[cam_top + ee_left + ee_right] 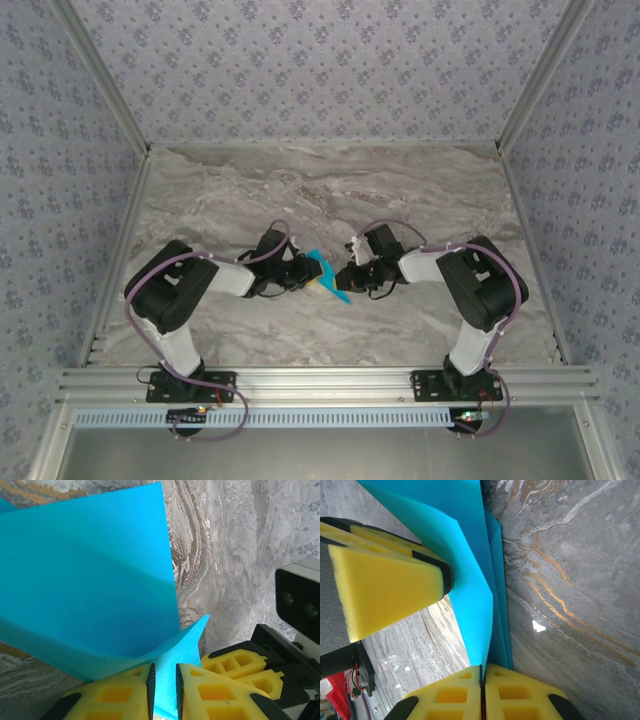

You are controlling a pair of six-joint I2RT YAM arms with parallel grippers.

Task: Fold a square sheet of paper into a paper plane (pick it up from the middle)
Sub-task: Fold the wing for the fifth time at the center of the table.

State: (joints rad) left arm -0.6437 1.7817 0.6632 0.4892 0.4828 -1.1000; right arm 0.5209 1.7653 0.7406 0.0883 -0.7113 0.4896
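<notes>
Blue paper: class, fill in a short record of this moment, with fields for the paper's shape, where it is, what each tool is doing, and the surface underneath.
item: blue paper, plain and unmarked
shape: bent and creased, with layers along one edge; not yet a plane
position: between the two arms, over the middle of the table
left tool: part open at the blue paper
right tool: shut on an edge of the blue paper
surface: grey marbled table

top ext: high behind arm bases [190,383], looks down, far, whole table [320,190] | L+R wrist: v close, facing each other | all 3 share blue paper [323,268]
</notes>
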